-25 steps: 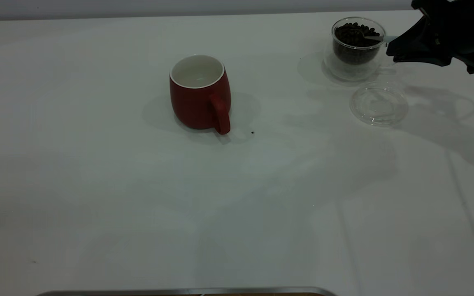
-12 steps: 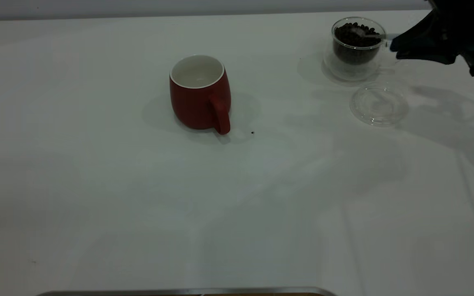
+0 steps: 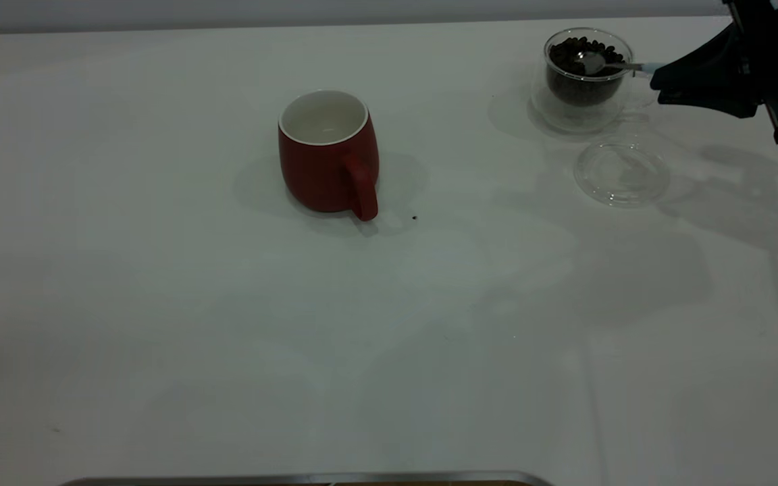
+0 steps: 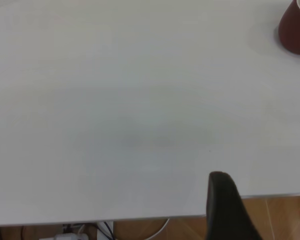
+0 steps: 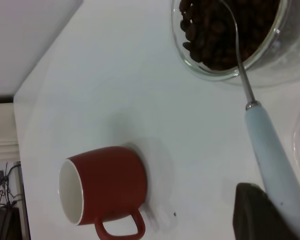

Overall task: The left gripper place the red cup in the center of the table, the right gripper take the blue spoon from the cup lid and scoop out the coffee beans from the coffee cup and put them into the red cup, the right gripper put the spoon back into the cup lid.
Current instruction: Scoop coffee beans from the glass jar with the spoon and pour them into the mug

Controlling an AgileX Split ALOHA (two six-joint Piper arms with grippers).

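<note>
I am driving the right gripper, which is sitting at the table's far right edge, about two o'clock from centre in the exterior view. Its jaws are clamping the pale handle of the blue spoon. The spoon's long axis is running toward nine o'clock from the gripper, ending with its metal bowl over the coffee beans inside the coffee cup. I am judging the bowl nearly empty. The red cup is standing upright near the centre, well apart, at roughly eight o'clock from the gripper. The cup lid is lying bare just in front of the glass. The right wrist view is showing the stem crossing the glass rim. The left wrist view is showing only bare table, the mug's edge and a dark finger; I cannot tell how the left gripper's fingers stand.
</note>
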